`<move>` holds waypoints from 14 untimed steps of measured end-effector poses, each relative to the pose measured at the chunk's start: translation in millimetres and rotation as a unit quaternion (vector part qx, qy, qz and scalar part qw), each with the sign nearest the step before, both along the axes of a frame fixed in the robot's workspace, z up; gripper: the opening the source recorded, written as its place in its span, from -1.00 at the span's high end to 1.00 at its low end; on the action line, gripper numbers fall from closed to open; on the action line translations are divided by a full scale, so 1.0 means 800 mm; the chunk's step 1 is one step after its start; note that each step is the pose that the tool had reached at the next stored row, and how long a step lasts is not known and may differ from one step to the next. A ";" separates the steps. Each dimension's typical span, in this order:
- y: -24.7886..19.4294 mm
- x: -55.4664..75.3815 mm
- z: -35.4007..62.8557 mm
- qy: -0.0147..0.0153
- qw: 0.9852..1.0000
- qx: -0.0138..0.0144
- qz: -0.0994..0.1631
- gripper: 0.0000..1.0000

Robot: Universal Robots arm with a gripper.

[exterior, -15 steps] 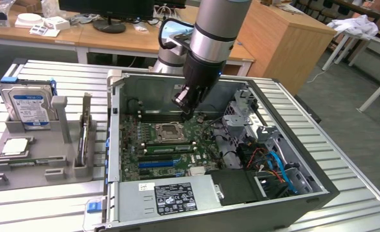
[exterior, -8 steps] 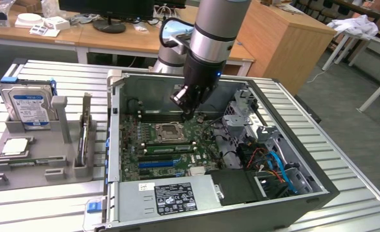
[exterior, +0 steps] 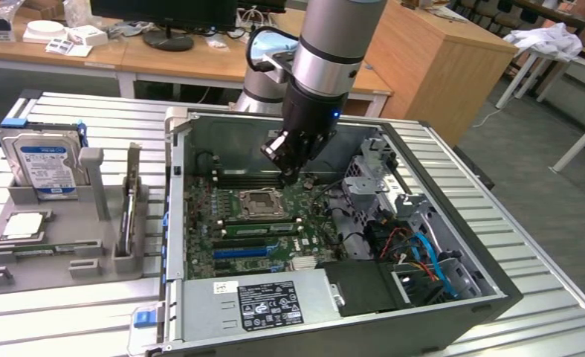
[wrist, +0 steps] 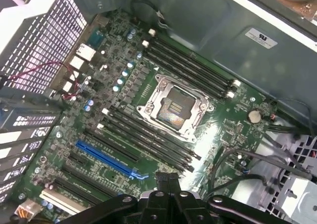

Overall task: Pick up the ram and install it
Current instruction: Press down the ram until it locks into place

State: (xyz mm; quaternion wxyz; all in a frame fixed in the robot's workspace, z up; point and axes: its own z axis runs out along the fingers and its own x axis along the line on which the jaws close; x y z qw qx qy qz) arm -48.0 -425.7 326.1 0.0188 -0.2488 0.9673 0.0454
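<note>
Gripper (exterior: pixel 290 172) is closed with nothing visibly held, hovering over the motherboard (exterior: pixel 262 223) near the DIMM slots (wrist: pixel 190 68). The ram (exterior: pixel 131 197) stands on edge in the grey holder (exterior: pixel 54 256) on the worktop. Risk: descending here would hit the CPU socket (wrist: pixel 173 106).

Slatted metal table (exterior: pixel 530 245) is carrying everything. Open PC case (exterior: pixel 470 294) is lying on its side on the table, toward the exterior view's right, w/ green motherboard (exterior: pixel 262 223) facing up inside. Grey holder tray (exterior: pixel 34 264) is sitting directly on the slats at the exterior view's left, just beside the case. Blue-labelled hard drive (exterior: pixel 42 160) is standing upright in the tray's far slot. A thin stick (exterior: pixel 131 197) is standing on edge in a slot nearer the case; can't tell what it is.
</note>
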 end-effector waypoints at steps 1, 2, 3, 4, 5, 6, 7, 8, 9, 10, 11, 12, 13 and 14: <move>0.0000 0.000 0.000 0.004 1.000 0.000 -0.004 0.79; 0.0000 0.000 0.000 0.008 1.000 0.000 -0.007 0.79; 0.0000 0.000 0.000 0.012 1.000 0.000 -0.011 0.79; 0.0000 0.000 0.000 0.018 1.000 0.000 -0.014 0.79; 0.0000 0.000 0.000 0.023 1.000 0.000 -0.017 0.79; 0.0000 0.000 0.000 0.028 0.999 0.000 -0.020 0.79; 0.0000 0.000 0.000 0.032 0.999 0.000 -0.022 0.79; -0.0001 0.000 0.000 0.036 0.999 0.000 -0.024 0.79; -0.0001 0.000 0.000 0.039 0.999 0.000 -0.026 0.79; -0.0001 0.000 0.000 0.040 0.999 0.000 -0.026 0.79; -0.0001 0.000 0.000 0.040 0.999 0.000 -0.026 0.79; -0.0001 0.000 0.000 0.040 0.999 0.000 -0.026 0.79; 0.0000 0.000 0.000 0.040 0.999 0.000 -0.026 0.79; 0.0000 0.000 0.000 0.040 0.999 0.000 -0.026 0.79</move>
